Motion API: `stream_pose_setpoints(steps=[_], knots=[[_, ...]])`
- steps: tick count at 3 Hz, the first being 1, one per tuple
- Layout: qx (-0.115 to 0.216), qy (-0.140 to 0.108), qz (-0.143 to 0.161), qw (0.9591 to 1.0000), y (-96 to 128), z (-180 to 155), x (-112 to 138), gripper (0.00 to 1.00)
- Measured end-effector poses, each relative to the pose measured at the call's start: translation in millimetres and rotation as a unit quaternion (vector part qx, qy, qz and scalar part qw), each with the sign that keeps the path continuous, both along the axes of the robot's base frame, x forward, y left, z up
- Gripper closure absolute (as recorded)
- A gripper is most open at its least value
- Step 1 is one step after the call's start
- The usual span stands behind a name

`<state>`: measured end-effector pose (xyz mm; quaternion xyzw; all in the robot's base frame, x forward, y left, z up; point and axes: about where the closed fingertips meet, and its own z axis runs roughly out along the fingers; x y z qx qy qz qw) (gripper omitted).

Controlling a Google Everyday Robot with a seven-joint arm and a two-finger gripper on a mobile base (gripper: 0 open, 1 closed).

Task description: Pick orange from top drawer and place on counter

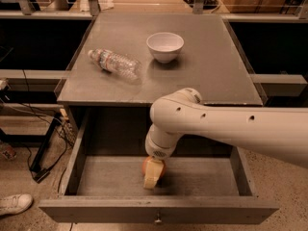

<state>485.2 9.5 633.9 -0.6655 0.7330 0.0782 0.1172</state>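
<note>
The orange (145, 166) lies on the floor of the open top drawer (96, 208), near the middle. My gripper (153, 170) reaches down into the drawer from the white arm (226, 129) and sits right on the orange, covering most of it; only its edges show. The orange rests low on the drawer floor. The counter (211, 66) is the flat grey-brown top above the drawer. The drawer's small knob (157, 220) shows at the front panel's centre.
A white bowl (165, 46) stands at the back middle of the counter. A clear plastic bottle (114, 62) lies on its side at the counter's left. Cables and a white shoe (14, 203) are on the floor to the left.
</note>
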Motion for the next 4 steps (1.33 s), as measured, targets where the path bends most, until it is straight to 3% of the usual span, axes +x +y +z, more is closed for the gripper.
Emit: stream_pose_setpoints(steps=[4], knots=[[-0.001, 0.025, 0.009, 0.9996, 13.4, -20.8, -3.0, 0.00]])
